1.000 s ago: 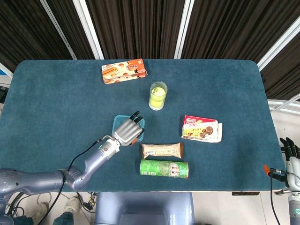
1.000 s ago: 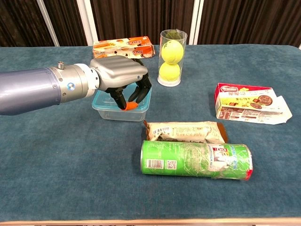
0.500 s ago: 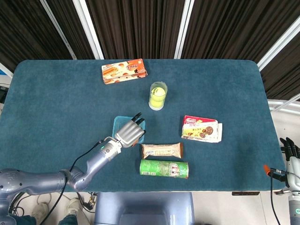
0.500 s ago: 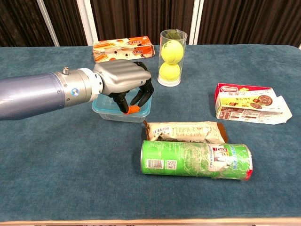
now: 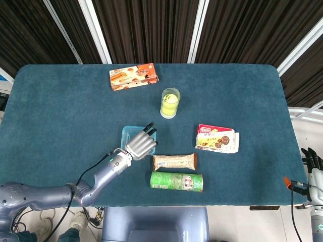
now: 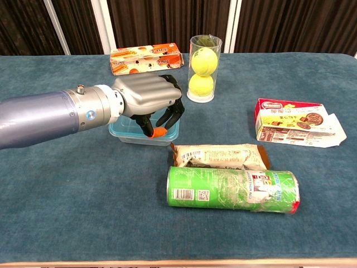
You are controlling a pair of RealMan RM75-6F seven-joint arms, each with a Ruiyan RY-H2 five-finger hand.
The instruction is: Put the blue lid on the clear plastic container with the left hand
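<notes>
The clear plastic container point(image 5: 129, 136) point(image 6: 129, 135) sits left of the table's middle, and the blue lid point(image 5: 131, 131) point(image 6: 126, 124) lies flat on top of it. My left hand point(image 5: 141, 145) point(image 6: 148, 97) hangs over the container's near right part, fingers spread and bent down. Its orange fingertip point(image 6: 158, 132) is at the front rim; I cannot tell whether it touches. Nothing is held in that hand. My right hand point(image 5: 313, 160) is off the table at the far right of the head view, fingers straight and holding nothing.
A tube of tennis balls point(image 5: 170, 103) point(image 6: 204, 68) stands behind the container. An orange box point(image 5: 133, 76) lies at the back. A cracker pack point(image 5: 174, 162) point(image 6: 220, 156) and a green can point(image 5: 176, 181) point(image 6: 233, 188) lie just in front. A biscuit box point(image 5: 217, 138) lies at the right.
My left hand has stayed almost in place, sinking only slightly. The lid has shifted slightly toward the front.
</notes>
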